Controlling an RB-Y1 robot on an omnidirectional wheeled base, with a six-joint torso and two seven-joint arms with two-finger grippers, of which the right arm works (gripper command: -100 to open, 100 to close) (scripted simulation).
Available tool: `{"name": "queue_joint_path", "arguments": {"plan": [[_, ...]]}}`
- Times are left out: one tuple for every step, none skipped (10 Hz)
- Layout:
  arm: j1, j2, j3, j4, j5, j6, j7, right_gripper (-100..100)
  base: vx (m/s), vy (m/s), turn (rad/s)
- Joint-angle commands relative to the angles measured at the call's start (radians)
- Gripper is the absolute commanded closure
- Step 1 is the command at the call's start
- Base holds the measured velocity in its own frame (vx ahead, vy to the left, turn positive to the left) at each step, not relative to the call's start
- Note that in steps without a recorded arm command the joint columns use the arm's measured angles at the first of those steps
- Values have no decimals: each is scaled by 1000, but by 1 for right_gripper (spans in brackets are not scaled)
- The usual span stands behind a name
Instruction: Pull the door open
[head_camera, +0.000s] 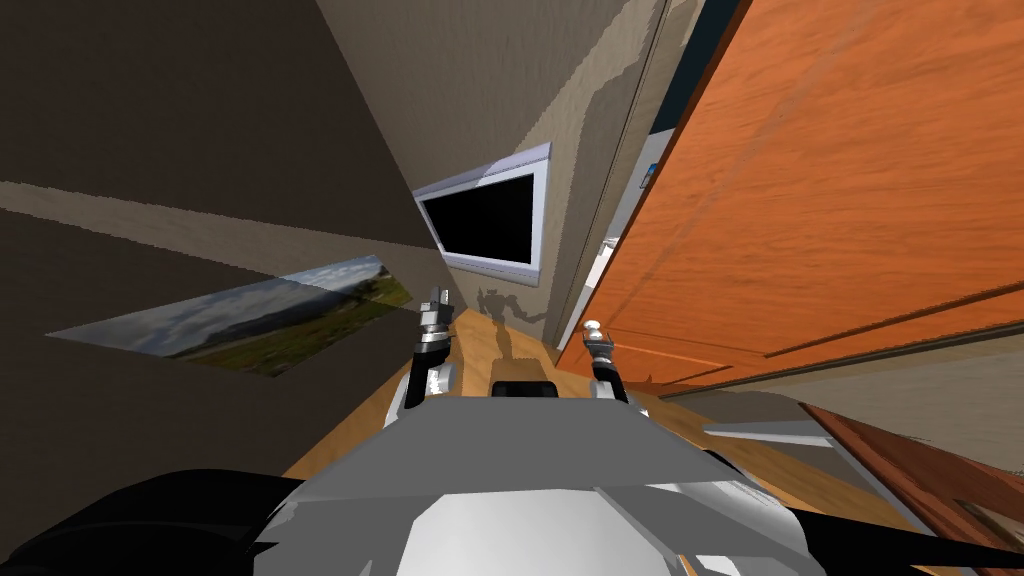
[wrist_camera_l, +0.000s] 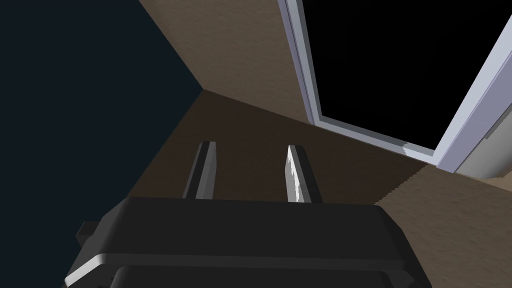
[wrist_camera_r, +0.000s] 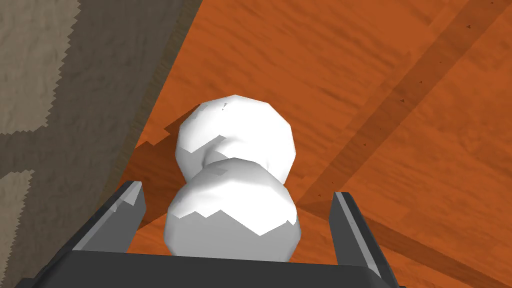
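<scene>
Two grippers up, only the right one set for the pull.
At 11 o'clock, left gripper (wrist_camera_l: 251, 146) idle near the wall (head_camera: 250, 150), fingers narrowly apart on nothing, likely parked clear of the swing. At 1 o'clock, right gripper (wrist_camera_r: 237, 192) wide open around the white knob (wrist_camera_r: 235, 132), one finger each side, not touching: seemingly ready to close before pulling. Orange door (head_camera: 820, 180) from 1 to 3 o'clock.

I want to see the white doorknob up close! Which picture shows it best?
The right wrist view: the doorknob is big, between the fingers of the open right pincer, against the orange door. The head view shows it tiny. The left wrist view faces elsewhere.
</scene>
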Motion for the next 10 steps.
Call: {"name": "queue_joint_path", "arguments": {"plan": [[0, 10, 7, -15, -20, 9, -42, -100, -112, -15, 35], [0, 16, 11, -25, -32, 15, -66, -100, -100, -13, 31], [0, 23, 15, -36, -44, 21, -90, -100, -93, -7, 28], [0, 29, 20, -46, -55, 27, -113, -100, -100, -12, 24], [1, 35, 24, -55, -67, 32, -136, -100, -113, -12, 30], [1, 41, 27, -65, -78, 38, -158, -100, -100, -7, 27], [1, 47, 31, -74, -89, 43, -179, -100, -88, -13, 22], [1, 52, 35, -82, -99, 48, -198, -100, -81, -6, 20], [1, 57, 38, -90, -108, 52, -217, -100, -101, -16, 23], [1, 62, 41, -97, -116, 56, -234, -100, -94, -16, 22]]}}
